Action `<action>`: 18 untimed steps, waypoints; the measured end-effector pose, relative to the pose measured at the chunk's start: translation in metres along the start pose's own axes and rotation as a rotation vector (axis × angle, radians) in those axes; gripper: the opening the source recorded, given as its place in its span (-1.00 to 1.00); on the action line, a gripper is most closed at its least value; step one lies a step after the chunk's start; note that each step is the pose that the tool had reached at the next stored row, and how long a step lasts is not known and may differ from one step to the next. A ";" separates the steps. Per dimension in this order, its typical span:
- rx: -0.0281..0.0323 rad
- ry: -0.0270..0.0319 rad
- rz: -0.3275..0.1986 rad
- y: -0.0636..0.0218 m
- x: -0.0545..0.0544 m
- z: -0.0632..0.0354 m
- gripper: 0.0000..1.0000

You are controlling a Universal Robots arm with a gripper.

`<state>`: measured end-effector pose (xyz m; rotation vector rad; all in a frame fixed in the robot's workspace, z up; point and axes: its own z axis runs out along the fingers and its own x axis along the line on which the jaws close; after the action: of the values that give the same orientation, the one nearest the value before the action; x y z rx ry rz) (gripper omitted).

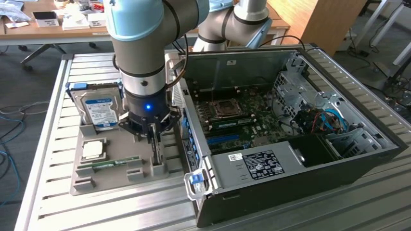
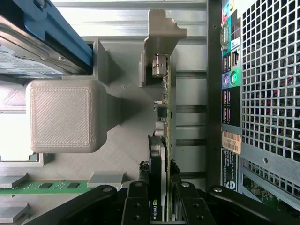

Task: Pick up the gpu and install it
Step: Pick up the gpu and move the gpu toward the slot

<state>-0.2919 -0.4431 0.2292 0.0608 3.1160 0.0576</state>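
Note:
The gpu is a thin dark card standing on edge in a slot of the grey holder tray, beside the open computer case. My gripper is straight above it, pointing down. The wrist view shows the gpu edge-on, with its silver bracket end resting in a grey holder post. There my gripper has a black fingertip pressed against each face of the card. The gripper is shut on the gpu, which still sits in the holder.
A silver hard drive with a blue-white label stands at the tray's far end. A green memory stick and a square chip lie on the tray. The case's motherboard is exposed. The case's rear panel is close beside the card.

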 end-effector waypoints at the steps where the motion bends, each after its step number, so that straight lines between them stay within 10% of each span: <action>1: 0.0000 0.0000 0.000 0.0000 0.000 0.0000 -0.47; 18: 0.0000 -0.0001 0.000 -0.0003 0.006 -0.0002 -0.47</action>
<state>-0.2982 -0.4431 0.2292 0.0607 3.1158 0.0575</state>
